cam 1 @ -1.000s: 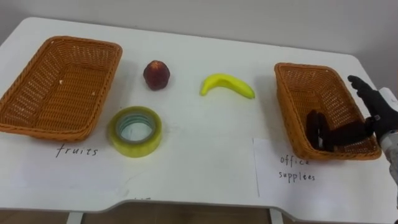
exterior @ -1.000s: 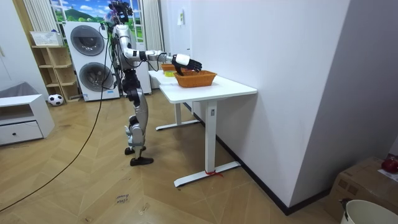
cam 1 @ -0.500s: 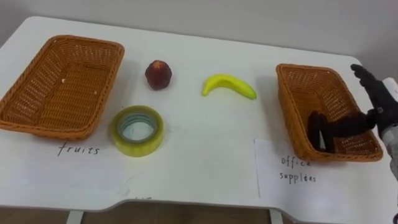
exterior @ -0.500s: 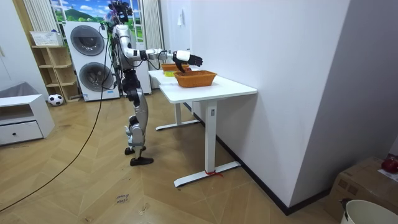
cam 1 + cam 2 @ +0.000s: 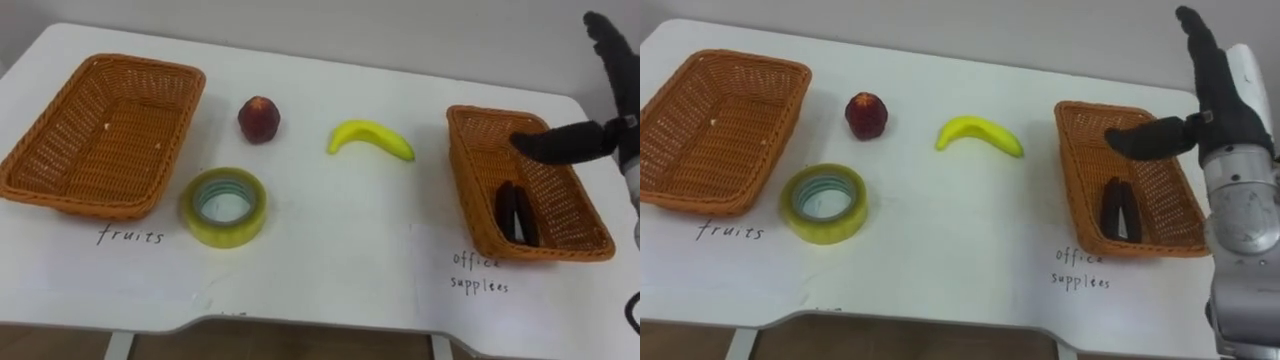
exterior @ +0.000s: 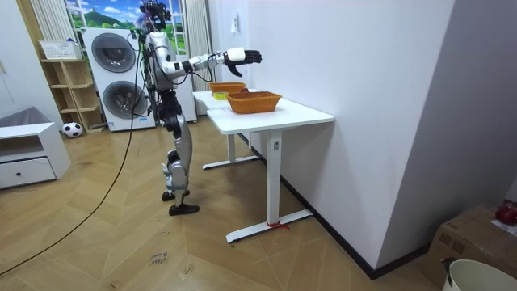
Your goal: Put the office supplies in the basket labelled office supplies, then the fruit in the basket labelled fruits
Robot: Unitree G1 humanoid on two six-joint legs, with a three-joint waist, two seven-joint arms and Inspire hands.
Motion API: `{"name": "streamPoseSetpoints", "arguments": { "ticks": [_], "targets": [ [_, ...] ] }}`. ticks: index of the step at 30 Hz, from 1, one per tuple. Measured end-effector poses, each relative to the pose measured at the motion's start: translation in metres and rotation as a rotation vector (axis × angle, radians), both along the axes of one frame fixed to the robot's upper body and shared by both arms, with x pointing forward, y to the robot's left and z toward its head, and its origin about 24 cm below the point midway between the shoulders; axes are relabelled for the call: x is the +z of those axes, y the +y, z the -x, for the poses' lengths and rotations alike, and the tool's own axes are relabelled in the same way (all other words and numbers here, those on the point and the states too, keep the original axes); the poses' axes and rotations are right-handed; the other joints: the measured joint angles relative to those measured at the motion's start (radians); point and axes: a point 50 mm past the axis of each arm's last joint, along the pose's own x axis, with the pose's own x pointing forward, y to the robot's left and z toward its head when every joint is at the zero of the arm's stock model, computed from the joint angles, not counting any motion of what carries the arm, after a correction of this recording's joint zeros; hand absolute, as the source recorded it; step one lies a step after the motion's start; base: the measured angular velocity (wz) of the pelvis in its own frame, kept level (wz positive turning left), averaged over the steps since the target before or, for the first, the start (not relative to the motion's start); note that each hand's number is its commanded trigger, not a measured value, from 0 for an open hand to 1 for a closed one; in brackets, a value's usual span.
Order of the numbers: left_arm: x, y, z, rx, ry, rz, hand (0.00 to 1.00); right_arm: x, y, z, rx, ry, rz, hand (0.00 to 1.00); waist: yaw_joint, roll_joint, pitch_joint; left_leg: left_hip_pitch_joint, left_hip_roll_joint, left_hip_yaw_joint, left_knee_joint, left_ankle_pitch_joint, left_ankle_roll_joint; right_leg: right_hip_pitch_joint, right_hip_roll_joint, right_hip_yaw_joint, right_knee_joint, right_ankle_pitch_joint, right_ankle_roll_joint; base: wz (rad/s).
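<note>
Here's the surface (image 5: 330, 270): a smooth white tabletop with rounded corners. In the room view the robot stands at its long side, right arm stretched out high above it.

Biggest thing on it is the left basket (image 5: 60, 188), rectangular brown wicker with sloping woven walls, sitting at the robot's far left. The right basket (image 5: 468, 185) is the same tight weave but narrower, and it stands well apart on the robot's right. Each has a handwritten word on the white in front of it.

Now the right hand (image 5: 1212, 105): black fingers, a pale shell on the back. It hovers above the right basket's outer edge, fingers straight and pointing forward, thumb jutting out sideways over the basket's far half. It's released and holds nothing.

The tape roll (image 5: 222, 233) is a fat yellow-green ring with a glossy side, lying flat just beside the left basket's near right corner. The banana (image 5: 370, 138) is smooth, bright yellow and curved like an arch, mid-surface between the two baskets. The red fruit (image 5: 258, 119) is round, dark red and matte, near the left basket's far right corner, left of the banana.

Smallest is the dark item (image 5: 515, 212), two slim black lobes side by side. It rests on the floor of the right basket, toward the near end, below the hand's thumb and clear of it, with no contact.
</note>
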Motion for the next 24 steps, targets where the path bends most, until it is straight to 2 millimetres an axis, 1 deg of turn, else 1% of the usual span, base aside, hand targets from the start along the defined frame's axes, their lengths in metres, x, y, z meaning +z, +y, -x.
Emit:
{"name": "streamPoseSetpoints", "arguments": {
  "ticks": [1, 4, 6, 8, 12, 14, 16, 18, 22, 24],
  "targets": [
    [0.0, 0.0, 0.0, 0.001, 0.0, 0.0, 0.0, 0.002, 0.002, 0.0, 0.01, -0.014, -0.015, 0.0, 0.002, 0.002, 0.001, 0.002, 0.0, 0.0, -0.001, 0.0, 0.0, 0.001, 0.0, -0.001, 0.0, 0.0, 0.0, 0.0],
    [0.0, 0.0, 0.0, 0.0, 0.001, 0.0, 0.0, 0.004, 0.004, 0.001, 0.033, -0.031, -0.07, 0.0, 0.012, 0.01, 0.0007, 0.005, 0.001, 0.0, -0.007, 0.0, 0.0, 0.001, 0.003, 0.001, 0.001, 0.0, 0.0, 0.0],
    [0.0, -0.001, -0.001, -0.001, 0.0, 0.002, 0.0, 0.005, 0.004, 0.001, 0.04, -0.044, -0.105, 0.0, 0.027, 0.012, -0.0027, 0.0, 0.002, 0.002, -0.008, 0.0, 0.0, -0.007, 0.004, 0.003, 0.002, 0.0, 0.0, -0.05],
    [-0.001, -0.002, -0.001, -0.003, 0.0, 0.006, 0.0, 0.008, 0.006, 0.0, 0.048, -0.063, -0.137, 0.0, 0.034, 0.013, -0.0043, 0.001, 0.002, 0.002, -0.008, 0.0, 0.0, -0.009, 0.004, 0.0, 0.002, 0.0, -0.001, -0.02],
    [-0.002, -0.004, 0.001, -0.014, 0.015, 0.011, 0.0, 0.016, 0.021, -0.008, 0.095, -0.099, -0.141, 0.0, 0.037, 0.011, -0.0058, 0.001, 0.002, 0.002, -0.006, 0.0, 0.0, -0.012, 0.004, -0.002, 0.002, 0.0, -0.001, 0.0],
    [-0.002, -0.006, 0.0, -0.033, 0.018, 0.016, 0.0, 0.02, 0.032, -0.012, 0.132, -0.114, -0.136, 0.0, 0.044, 0.008, -0.0074, 0.001, 0.002, -0.002, -0.005, 0.0, 0.0, -0.011, 0.003, -0.004, 0.002, 0.0, -0.001, 0.0],
    [-0.002, -0.007, 0.0, -0.04, 0.019, 0.017, 0.0, 0.021, 0.037, -0.013, 0.148, -0.123, -0.134, 0.0, 0.048, 0.004, -0.01, 0.0, 0.002, -0.005, -0.005, 0.0, 0.0, -0.01, 0.002, -0.012, 0.001, 0.0, -0.001, 0.05],
    [-0.003, -0.007, 0.0, -0.042, 0.023, 0.019, 0.0, 0.022, 0.04, -0.014, 0.158, -0.126, -0.131, 0.0, 0.057, 0.002, -0.0106, -0.001, 0.001, -0.01, -0.005, 0.0, 0.0, -0.009, 0.001, -0.016, 0.001, 0.0, -0.001, 0.07],
    [-0.003, -0.008, 0.004, -0.044, 0.044, 0.019, 0.0, 0.026, 0.046, -0.017, 0.179, -0.138, -0.136, 0.0, 0.057, 0.007, -0.0061, -0.004, 0.0, -0.026, -0.005, 0.0, 0.0, -0.005, -0.002, -0.029, 0.001, 0.0, 0.0, 0.11],
    [-0.003, -0.008, 0.005, -0.04, 0.053, 0.02, 0.0, 0.025, 0.054, -0.02, 0.202, -0.139, -0.151, 0.0, 0.059, 0.014, -0.0018, -0.011, 0.0, -0.03, -0.003, 0.0, 0.0, -0.003, -0.002, -0.035, -0.001, 0.0, 0.0, 0.06]
  ]
}}
